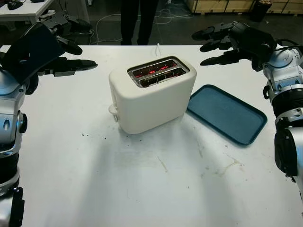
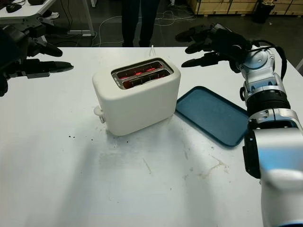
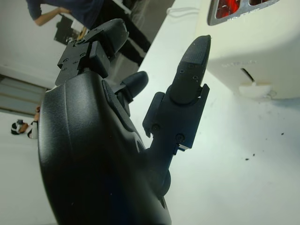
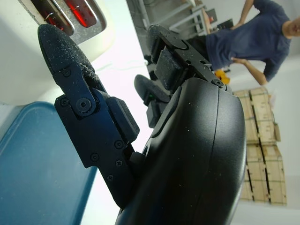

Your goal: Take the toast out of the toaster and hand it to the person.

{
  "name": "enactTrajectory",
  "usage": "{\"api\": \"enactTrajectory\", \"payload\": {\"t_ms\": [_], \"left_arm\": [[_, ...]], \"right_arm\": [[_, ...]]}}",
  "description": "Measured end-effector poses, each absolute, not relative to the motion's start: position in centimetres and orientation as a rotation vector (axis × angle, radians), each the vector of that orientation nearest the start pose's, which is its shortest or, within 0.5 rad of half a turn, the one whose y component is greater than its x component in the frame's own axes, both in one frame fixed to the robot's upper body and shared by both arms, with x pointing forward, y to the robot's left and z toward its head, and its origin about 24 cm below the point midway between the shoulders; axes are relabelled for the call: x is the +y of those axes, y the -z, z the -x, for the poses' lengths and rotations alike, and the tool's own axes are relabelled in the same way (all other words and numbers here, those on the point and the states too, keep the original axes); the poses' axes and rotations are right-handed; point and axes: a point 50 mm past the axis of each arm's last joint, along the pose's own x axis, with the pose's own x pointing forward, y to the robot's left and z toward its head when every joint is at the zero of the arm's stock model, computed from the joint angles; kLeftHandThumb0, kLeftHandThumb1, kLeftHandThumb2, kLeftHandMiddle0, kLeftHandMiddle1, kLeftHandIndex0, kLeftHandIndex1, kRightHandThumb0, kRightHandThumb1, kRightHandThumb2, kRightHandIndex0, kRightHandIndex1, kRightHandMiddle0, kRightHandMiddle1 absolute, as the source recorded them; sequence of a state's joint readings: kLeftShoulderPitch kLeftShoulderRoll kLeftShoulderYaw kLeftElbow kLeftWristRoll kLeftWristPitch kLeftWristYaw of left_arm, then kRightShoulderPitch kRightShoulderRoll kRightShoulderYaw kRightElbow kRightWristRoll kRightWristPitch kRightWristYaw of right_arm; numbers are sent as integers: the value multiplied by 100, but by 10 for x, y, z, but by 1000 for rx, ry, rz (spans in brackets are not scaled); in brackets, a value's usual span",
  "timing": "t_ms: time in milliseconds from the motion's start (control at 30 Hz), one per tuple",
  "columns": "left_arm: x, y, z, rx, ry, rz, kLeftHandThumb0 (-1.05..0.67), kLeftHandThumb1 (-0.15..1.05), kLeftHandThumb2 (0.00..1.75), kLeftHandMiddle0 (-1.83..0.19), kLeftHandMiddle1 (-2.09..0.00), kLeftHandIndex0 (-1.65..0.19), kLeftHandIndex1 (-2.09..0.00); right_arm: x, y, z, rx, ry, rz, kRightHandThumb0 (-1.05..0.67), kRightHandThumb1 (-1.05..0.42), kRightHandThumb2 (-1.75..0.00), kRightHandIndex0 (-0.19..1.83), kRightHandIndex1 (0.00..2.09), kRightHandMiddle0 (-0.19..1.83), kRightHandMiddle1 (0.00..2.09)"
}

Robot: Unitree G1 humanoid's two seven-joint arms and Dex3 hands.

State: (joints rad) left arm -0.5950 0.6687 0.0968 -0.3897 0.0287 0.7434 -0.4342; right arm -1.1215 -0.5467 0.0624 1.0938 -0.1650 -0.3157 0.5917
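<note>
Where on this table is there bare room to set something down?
The widest bare patch is the near half of the white table, in front of the toaster and blue tray. Also free: the strip between the open left hand and the toaster. Crowded where the tray meets the toaster, under the open right hand.

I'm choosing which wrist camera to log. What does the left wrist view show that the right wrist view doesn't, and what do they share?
Left wrist view alone: the toaster's side lever, crumbs on the white table, and the open left hand.
Right wrist view alone: the blue tray, stacked wooden crates, and the open right hand.
Both: the white toaster with glowing red slots, and a person in a blue shirt behind.
</note>
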Motion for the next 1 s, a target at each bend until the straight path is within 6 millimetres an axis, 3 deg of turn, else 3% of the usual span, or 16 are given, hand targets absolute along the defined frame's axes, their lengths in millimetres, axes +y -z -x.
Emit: {"api": "enactTrajectory", "payload": {"t_ms": [1000], "left_arm": [[212, -260, -292, -162, 169, -647, -35, 80, 0, 0, -130, -9, -85]], "right_arm": [[-217, -216, -404, -134, -452, 723, -82, -70, 0, 35, 67, 63, 1]]}}
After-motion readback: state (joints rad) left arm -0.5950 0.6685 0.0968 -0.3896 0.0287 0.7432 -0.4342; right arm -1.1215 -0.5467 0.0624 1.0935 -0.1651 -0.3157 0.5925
